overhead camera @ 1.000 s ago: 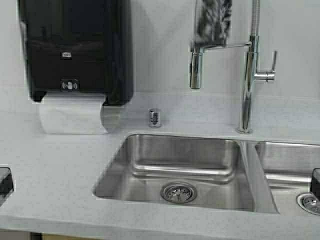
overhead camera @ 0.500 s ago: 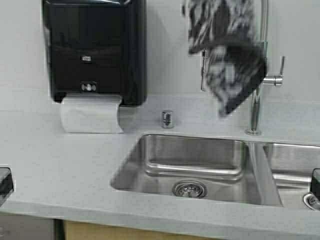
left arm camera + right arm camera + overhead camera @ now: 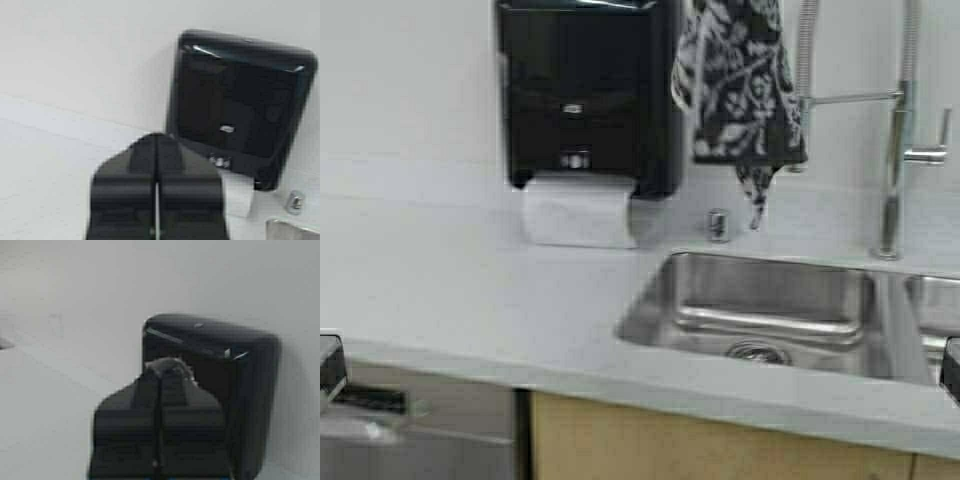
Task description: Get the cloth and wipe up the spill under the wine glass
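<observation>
The dark cloth [image 3: 738,85] with a white floral pattern hangs from the top of the high view, in front of the wall above the sink's back left corner. Its top runs out of the picture, and the gripper holding it is not seen there. In the right wrist view my right gripper [image 3: 162,367] is shut, with a grey tuft of cloth [image 3: 170,365] pinched at its tips. My left gripper [image 3: 156,137] is shut and empty, pointing toward the black dispenser [image 3: 240,105]. The wine glass and the spill are out of view.
A black paper towel dispenser [image 3: 585,95] with white paper [image 3: 578,212] hangs on the wall. A steel sink [image 3: 760,310] and tall faucet [image 3: 895,150] sit right of it. A small steel cap [image 3: 718,224] stands behind the sink. The counter's front edge [image 3: 620,385] and the cabinet fronts [image 3: 650,445] show below.
The robot has moved: the whole scene has shifted right and away, and the cabinet fronts now show. The cloth has come down into view and swung left.
</observation>
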Robot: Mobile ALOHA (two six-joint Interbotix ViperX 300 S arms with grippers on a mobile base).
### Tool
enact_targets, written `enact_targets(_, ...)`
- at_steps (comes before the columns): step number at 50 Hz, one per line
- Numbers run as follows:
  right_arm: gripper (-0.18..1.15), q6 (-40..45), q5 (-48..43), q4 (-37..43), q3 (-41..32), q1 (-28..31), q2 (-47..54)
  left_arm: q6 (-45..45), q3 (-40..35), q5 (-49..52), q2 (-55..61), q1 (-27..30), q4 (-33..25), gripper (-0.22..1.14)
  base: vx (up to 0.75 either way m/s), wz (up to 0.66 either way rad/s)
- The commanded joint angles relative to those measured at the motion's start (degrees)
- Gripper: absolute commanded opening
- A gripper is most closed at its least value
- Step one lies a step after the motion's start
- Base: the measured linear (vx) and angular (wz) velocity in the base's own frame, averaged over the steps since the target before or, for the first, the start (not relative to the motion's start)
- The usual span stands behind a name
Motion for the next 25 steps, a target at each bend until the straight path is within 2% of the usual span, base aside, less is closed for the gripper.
enact_targets(1,0.07,0.0,-1.14,-0.09,-1.05,0.26,0.62,0.18,-1.05,-0.26,0.26,0.09,-0.09,0.02,-0.2,0.28)
enact_targets(25,0.07,0.0,-4.31,0.09,0.97,-0.44,5.01,0.18,-1.32,-0.26,1.76,0.0,0.0,0.02,-0.2,0.32)
